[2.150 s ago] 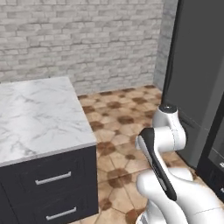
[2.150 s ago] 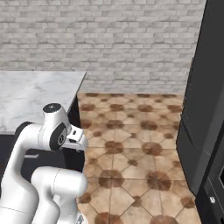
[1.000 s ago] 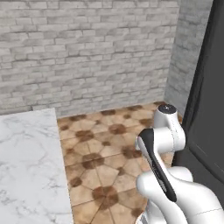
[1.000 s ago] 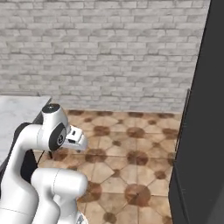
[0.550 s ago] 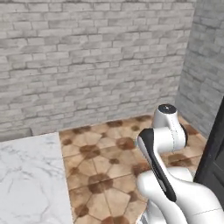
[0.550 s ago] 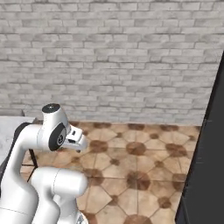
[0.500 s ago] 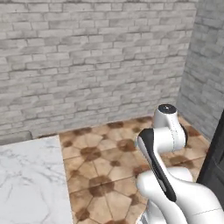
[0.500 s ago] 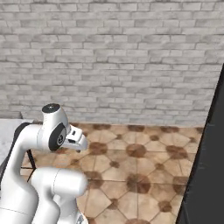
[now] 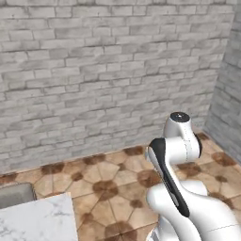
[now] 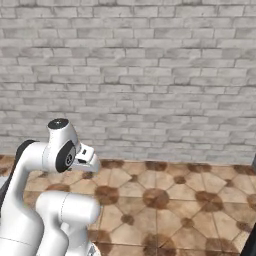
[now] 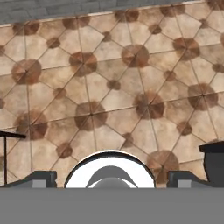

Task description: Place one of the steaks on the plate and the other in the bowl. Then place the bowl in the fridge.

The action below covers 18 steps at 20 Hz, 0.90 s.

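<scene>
No steak, plate, bowl or fridge before us, so we judge no step provably done. We face the brick wall (image 9: 108,70); marble bench (image 9: 37,221) corner below it. Pincer (image 11: 109,177) fingers spread wide, empty, over tiled floor (image 11: 113,87).

Fridge (image 10: 252,243): dark charcoal sliver at the lower right edge of the right base view.

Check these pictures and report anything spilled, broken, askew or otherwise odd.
Nothing stands out. The patterned brown floor tiles are clean and unbroken, the grey brick wall is intact, and the white marble counter corner sits square. The open gripper holds nothing.
</scene>
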Tool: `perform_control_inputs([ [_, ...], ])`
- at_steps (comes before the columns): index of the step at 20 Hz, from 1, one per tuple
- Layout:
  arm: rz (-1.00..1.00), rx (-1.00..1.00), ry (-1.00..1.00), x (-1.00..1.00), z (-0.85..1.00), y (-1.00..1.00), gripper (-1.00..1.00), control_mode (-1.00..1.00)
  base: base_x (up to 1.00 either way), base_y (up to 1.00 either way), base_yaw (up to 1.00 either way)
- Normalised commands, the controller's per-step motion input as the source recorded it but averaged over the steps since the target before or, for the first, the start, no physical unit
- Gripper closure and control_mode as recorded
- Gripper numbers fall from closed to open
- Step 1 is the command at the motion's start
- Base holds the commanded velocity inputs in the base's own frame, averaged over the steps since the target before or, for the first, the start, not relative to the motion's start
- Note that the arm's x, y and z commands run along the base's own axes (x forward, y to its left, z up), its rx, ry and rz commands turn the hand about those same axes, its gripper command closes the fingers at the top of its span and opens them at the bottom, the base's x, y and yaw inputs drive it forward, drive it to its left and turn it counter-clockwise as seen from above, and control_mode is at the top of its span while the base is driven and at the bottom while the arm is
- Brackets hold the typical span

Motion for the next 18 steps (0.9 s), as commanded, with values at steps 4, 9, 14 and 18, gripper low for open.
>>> perform_control_inputs([
  [4, 0.00, 0.00, 0.00, 0.00, 0.00, 0.00, -1.00, 1.00, 1.00, -0.06, 0.00],
  [9, 0.00, 0.00, 0.00, 0.00, 0.00, 0.00, -1.00, 1.00, 1.00, -0.10, 0.00],
  [14, 0.00, 0.00, 0.00, 0.00, 0.00, 0.00, -1.00, 1.00, 1.00, -0.29, -0.09],
  [18, 0.00, 0.00, 0.00, 0.00, 0.00, 0.00, -1.00, 1.00, 1.00, -0.50, -0.20],
])
